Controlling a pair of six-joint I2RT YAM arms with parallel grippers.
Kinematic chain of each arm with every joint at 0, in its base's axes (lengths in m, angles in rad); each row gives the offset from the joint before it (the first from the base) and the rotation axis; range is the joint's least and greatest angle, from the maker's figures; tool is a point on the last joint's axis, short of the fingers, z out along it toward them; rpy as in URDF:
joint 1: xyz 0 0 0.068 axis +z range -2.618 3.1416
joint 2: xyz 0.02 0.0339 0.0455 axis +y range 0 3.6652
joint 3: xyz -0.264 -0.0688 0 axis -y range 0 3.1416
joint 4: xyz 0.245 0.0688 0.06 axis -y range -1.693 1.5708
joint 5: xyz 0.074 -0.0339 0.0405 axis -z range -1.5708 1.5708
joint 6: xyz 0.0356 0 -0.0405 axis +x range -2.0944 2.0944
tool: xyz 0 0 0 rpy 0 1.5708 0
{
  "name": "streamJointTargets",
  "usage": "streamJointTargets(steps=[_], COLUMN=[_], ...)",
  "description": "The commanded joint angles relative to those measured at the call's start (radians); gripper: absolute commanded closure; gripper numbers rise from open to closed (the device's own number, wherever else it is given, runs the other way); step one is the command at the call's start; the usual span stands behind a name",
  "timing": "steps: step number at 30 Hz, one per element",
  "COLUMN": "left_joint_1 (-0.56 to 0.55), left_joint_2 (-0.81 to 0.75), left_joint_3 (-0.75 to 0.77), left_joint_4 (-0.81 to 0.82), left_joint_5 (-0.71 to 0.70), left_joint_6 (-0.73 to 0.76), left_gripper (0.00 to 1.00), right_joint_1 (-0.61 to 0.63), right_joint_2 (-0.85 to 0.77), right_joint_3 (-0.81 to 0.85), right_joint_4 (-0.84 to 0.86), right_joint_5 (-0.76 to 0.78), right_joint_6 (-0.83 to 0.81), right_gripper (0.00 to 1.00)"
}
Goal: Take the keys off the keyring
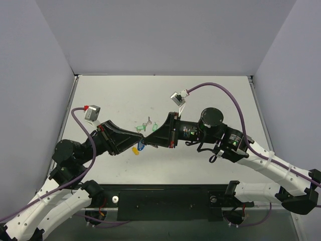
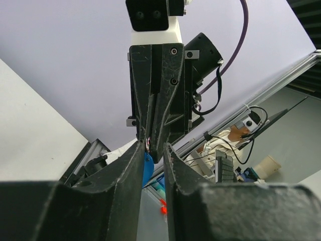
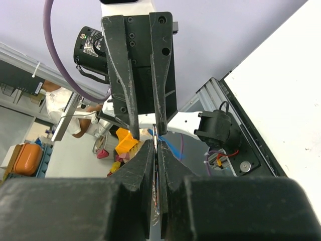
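Note:
My two grippers meet tip to tip above the table's middle. My right gripper [image 1: 149,136] [image 3: 158,150] is shut on a thin silver metal piece, seemingly the key [image 3: 157,145], seen edge-on between its fingers. The light-blue tag [image 1: 141,146] of the keyring hangs just below the tips. In the left wrist view the tag [image 2: 147,166] lies against the left finger of my left gripper [image 1: 142,131] [image 2: 151,150]. Those jaws stand apart around the right gripper's tip. The tiny ring itself is hidden.
A yellow tag [image 1: 135,149] lies on the table just under the blue one. Two green tags with keys [image 1: 146,123] [image 1: 154,126] lie a little behind the grippers. Grey walls enclose the white table [image 1: 210,100] on three sides.

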Motion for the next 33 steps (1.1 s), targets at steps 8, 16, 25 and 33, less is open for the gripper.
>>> streamJointTargets(steps=[8,16,25,33], left_joint_1=[-0.019,-0.019,-0.017,-0.019], left_joint_2=[0.015,0.077,0.174,0.220], left_joint_3=[0.046,0.220,0.352,0.414], left_joint_4=[0.018,-0.323,-0.483,-0.590], left_joint_5=[0.037,0.141,0.302,0.383], left_joint_6=[0.048,0.240,0.392,0.506], left_gripper=[1.00,1.00,1.00,1.00], right_joint_1=[0.002,0.004,0.002,0.004], right_joint_2=[0.009,0.012,0.016,0.019], right_joint_3=[0.028,0.074,0.103,0.119], right_joint_4=[0.079,-0.025,-0.127,-0.167], right_joint_5=[-0.008,-0.033,-0.062,-0.071], right_joint_6=[0.007,-0.036,-0.053,-0.065], right_gripper=[1.00,1.00,1.00,1.00])
